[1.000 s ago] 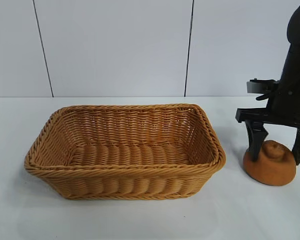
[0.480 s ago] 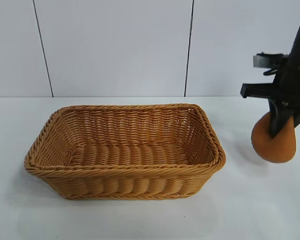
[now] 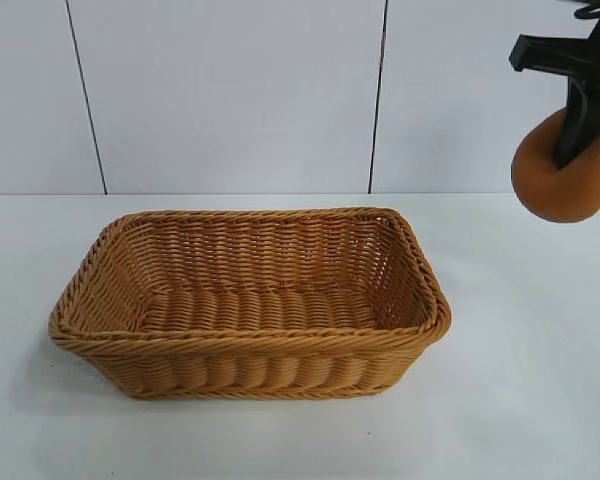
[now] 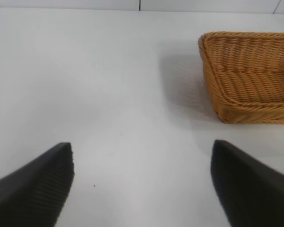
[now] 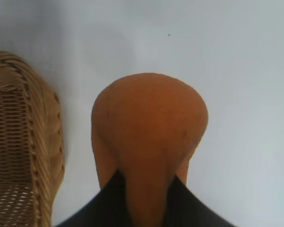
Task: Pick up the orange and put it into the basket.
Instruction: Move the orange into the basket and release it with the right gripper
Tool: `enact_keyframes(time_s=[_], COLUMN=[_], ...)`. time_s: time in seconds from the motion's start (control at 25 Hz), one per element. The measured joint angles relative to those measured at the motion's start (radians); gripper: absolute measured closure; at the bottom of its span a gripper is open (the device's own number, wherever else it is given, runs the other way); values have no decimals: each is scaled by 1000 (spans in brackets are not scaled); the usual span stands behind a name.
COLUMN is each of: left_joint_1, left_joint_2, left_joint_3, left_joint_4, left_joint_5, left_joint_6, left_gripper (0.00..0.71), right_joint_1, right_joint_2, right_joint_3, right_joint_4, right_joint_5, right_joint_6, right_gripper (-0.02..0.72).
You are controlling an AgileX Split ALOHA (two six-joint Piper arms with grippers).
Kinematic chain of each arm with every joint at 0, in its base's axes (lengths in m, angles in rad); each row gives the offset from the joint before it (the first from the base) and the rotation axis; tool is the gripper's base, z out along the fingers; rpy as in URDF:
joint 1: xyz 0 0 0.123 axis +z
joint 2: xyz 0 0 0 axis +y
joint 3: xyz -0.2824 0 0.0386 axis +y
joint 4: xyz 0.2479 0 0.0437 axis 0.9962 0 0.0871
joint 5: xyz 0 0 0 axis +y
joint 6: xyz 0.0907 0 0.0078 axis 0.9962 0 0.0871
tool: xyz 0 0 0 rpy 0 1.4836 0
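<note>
Two pincers share this counter [image 3: 520,400], and only one is at work; the left pincer [image 4: 142,189] sits parked high over bare counter with its jaws spread wide and nothing between them, the basket's [image 4: 227,90] near corner off ahead and to one side of it; it has no part in this step and is best left where it is.

Between the two arms, the basket [image 3: 250,345] stands upright on the counter, open and with nothing in it; its nearest end wall lies below the right pincer [image 3: 583,125] and off to that pincer's left in the exterior view.

At the far right, the right pincer is clenched on the orange [image 3: 560,190], which hangs clear of the counter, well above the basket's rim; the fingers bite into the soft body so that it bulges out beneath them, as the wrist view of the orange [image 5: 149,127] shows.

To do the carry well, I judge the grip should be kept firm and unchanged, since the squashed shape could slip; the pincer should travel sideways at this height until the orange hangs over the middle of the basket floor, not merely over the rim; then it should lower inside the walls before letting go, so the orange neither bounces out nor catches the braided edge.
</note>
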Motion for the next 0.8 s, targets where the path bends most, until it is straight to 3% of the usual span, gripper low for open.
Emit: enact_keyframes(time_s=[0.44,0.8], left_joint_1=[0,0], left_joint_2=[0,0], left_joint_3=[0,0], left_joint_4=[0,0], left_joint_5=[0,0], left_joint_6=[0,0], left_gripper=[140,140], right_joint_1=[13,275], right_joint_2=[-1,13], right_joint_3=[-77,-77], right_joint_4=[151,216], right_joint_5=[5,-103], right_joint_6=[0,2], right_gripper=[660,660])
